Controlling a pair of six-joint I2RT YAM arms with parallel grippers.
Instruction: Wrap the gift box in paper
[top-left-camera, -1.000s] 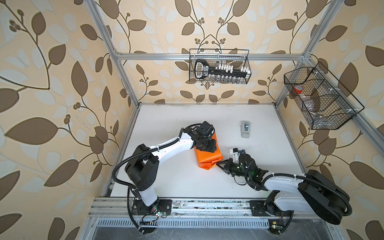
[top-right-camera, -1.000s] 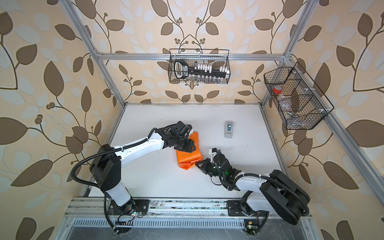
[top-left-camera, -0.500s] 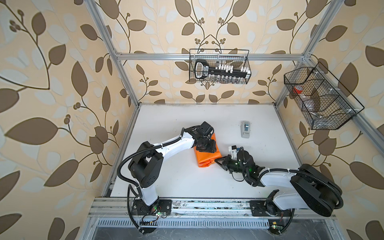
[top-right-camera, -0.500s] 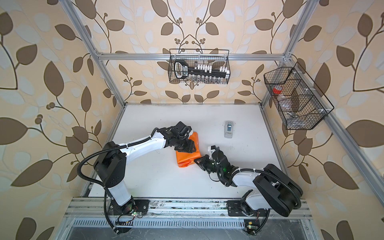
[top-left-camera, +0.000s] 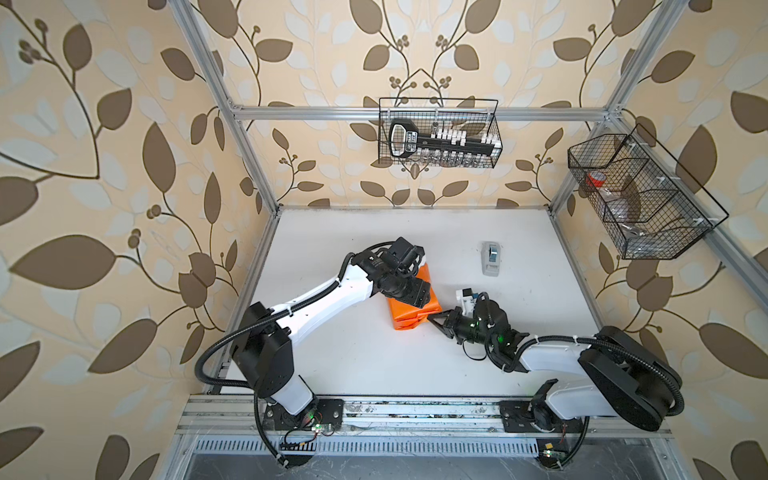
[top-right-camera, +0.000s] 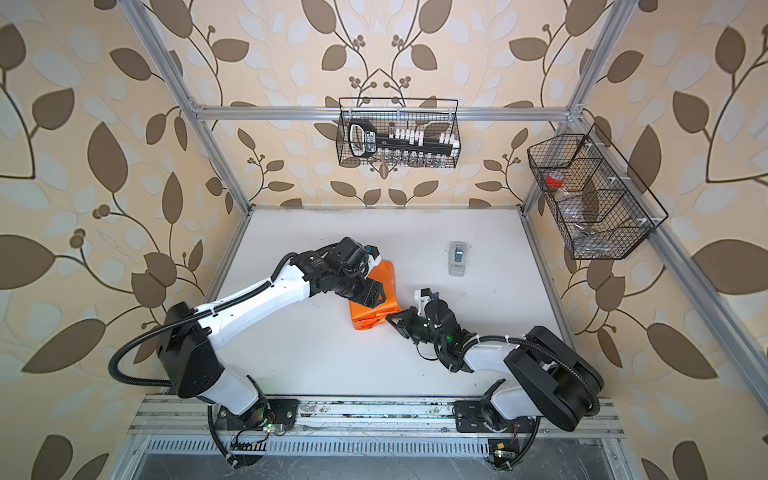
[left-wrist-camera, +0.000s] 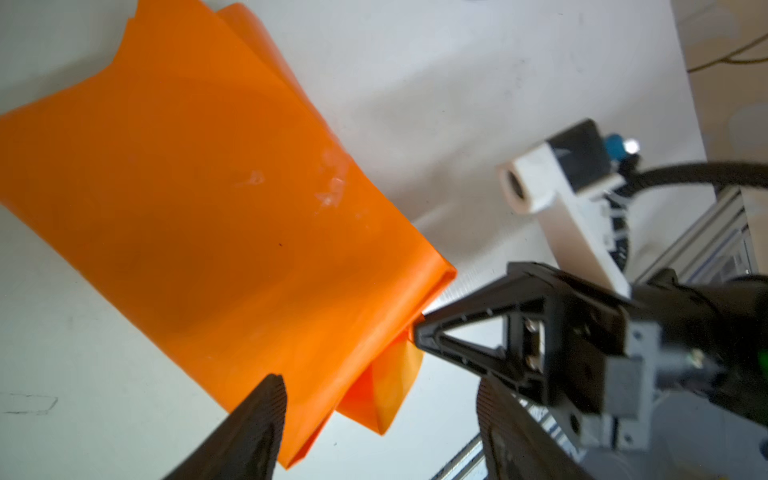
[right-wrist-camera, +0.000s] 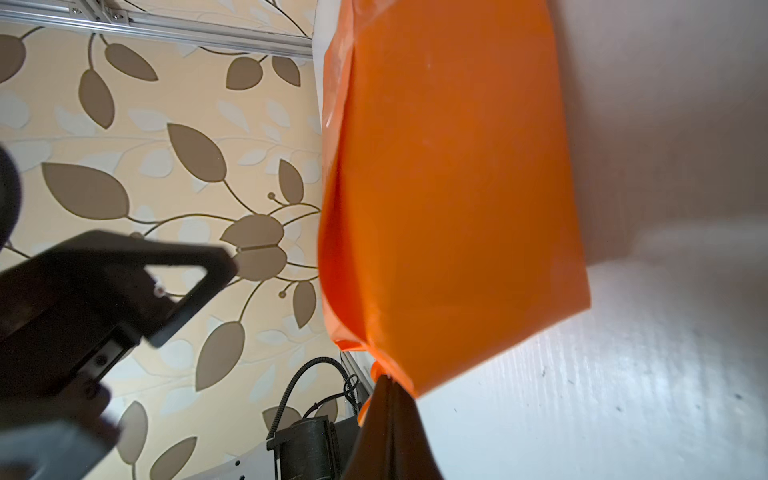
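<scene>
Pinching paper (left-wrist-camera: 208, 208) edge, right claw (left-wrist-camera: 417, 332), left claw (left-wrist-camera: 378, 380) spread

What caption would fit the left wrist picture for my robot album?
The right gripper pinches the end of the orange paper, with the left gripper open over it.

Left end effector (left-wrist-camera: 380, 428) splayed wide; right end effector (right-wrist-camera: 388, 386) pinched closed.

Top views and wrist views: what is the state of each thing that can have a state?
paper, folded into a bundle lying on the table, end flaps loose.
left gripper, open, holding nothing.
right gripper, shut on the paper's end fold.
tape dispenser, standing alone on the table, untouched.
</scene>
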